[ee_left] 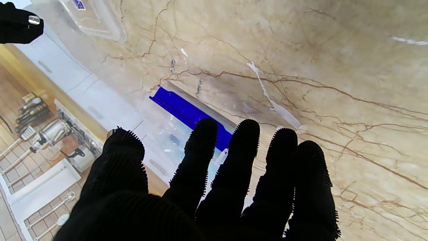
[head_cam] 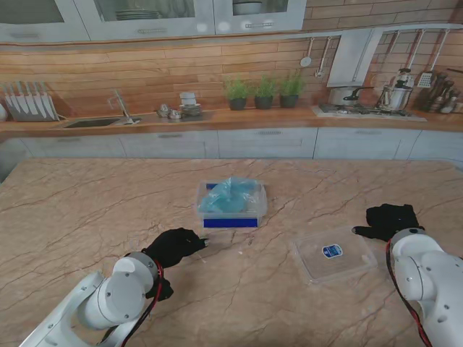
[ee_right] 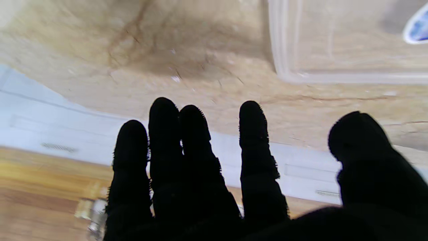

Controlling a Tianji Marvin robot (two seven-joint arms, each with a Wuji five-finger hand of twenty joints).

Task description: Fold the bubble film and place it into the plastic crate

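Film point(head_cam: 230, 195) sits bunched in the crate point(head_cam: 231, 215) at mid-worktop point(head_cam: 87, 210), rising above the rim, so the task looks all but done. Left hand point(head_cam: 176, 247) hovers nearer to me than the crate, fingers point(ee_left: 200, 147) spread, holding nothing. Farther right lies the clear lid point(head_cam: 334, 254); beside it the right hand point(head_cam: 389, 220) is spread and empty too. Risk: loosely crumpled film could spring out, or a hand could nudge the lid. Bare worktop surrounds the left hand.

The pale blue bubble film point(head_cam: 230, 194) lies bunched inside the clear, blue-edged plastic crate point(head_cam: 231, 221) mid-table.
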